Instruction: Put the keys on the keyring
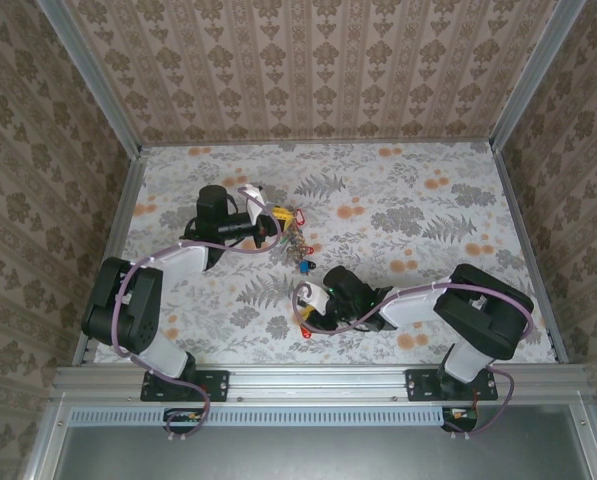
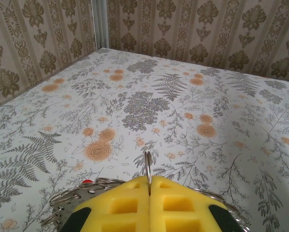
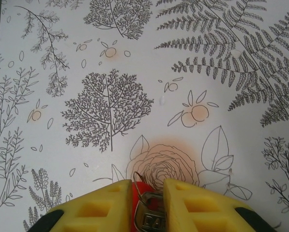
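Pinching keyring (image 2: pixel 148 166) in my left gripper (image 2: pixel 149 188); right gripper (image 3: pixel 147 193) straddles red key (image 3: pixel 145 212), keyring's 6 o'clock, grip unclear; key unthreaded imo.

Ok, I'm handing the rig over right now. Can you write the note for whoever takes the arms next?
Left gripper: shut, pinching the keyring on edge, upright.
Right gripper: jaws slightly apart around a red-headed key, low over the near half of the table; unclear whether it grips.
Other keys: small coloured cluster just right of the left gripper.
Done: ring is held; whether any key is on it cannot be told.
Left: bring the red-headed key to the ring, thread it, then any of the rest not already on.
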Tool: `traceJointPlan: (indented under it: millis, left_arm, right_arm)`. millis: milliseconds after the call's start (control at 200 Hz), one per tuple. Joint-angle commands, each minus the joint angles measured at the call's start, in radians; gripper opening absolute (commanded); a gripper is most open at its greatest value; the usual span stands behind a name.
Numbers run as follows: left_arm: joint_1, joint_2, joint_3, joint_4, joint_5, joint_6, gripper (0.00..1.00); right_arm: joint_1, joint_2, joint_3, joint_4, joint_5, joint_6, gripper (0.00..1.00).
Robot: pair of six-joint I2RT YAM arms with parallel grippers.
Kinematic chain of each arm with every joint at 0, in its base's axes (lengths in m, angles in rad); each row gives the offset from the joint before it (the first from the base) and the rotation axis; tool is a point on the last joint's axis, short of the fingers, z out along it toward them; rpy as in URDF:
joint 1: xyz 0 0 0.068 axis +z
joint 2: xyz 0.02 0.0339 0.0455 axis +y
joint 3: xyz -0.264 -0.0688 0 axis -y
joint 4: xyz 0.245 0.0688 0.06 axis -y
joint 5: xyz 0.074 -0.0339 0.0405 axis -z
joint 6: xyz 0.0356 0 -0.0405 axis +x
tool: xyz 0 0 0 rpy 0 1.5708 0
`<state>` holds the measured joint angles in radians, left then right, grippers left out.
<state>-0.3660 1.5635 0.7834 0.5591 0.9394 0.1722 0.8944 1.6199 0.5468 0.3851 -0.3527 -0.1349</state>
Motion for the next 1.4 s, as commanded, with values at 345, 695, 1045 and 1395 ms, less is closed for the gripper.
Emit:
traceJointPlan:
  millis: [345,695,1045,1395]
  left_arm:
    - [-0.008,-0.040,0.008,0.010,0.031,0.026,0.00]
    - [-0.014,-0.042,0.013,0.005,0.030,0.030,0.00]
    - [-0.017,-0.043,0.010,0.003,0.033,0.030,0.00]
    - [-0.017,-0.043,0.013,-0.005,0.032,0.035,0.00]
  right_arm:
    - [-0.005,-0.023,-0.037,-0.018,0.000,-0.014,0.21]
    - [-0.021,-0.110,-0.066,-0.051,0.021,-0.038,0.35]
    - [-0.022,-0.005,0.010,-0.005,-0.030,-0.039,0.30]
    - [-0.021,0.028,0.022,-0.007,-0.058,-0.060,0.17]
